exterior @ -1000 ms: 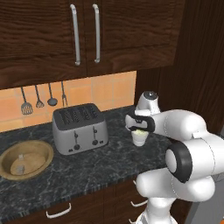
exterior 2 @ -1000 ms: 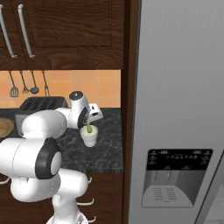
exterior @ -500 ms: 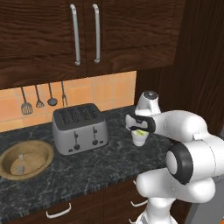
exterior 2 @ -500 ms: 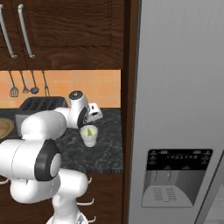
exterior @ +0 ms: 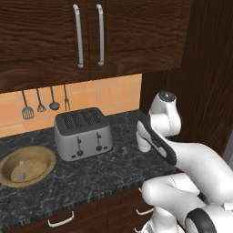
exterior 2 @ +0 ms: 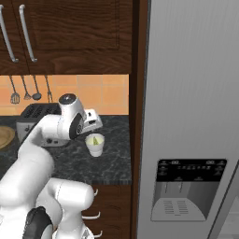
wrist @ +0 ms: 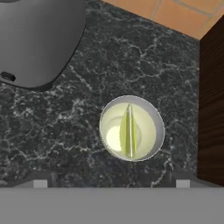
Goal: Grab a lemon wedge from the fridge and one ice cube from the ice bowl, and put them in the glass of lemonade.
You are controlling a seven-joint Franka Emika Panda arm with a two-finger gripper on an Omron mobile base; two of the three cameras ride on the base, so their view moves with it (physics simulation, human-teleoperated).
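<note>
The claw is hanging wide open and holding nothing, its two tips spread at the lower edge of the hand view. Directly under it, the glass of lemonade is standing on the dark counter, with the lemon wedge sitting upright in the liquid. The toaster is sitting beside the claw, apart from the glass.

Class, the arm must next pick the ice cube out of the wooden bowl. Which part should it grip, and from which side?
Come straight down from above: the ice cube lies low inside the shallow bowl, whose rim blocks sideways approaches. Close the open gripper across two opposite flat faces.
</note>
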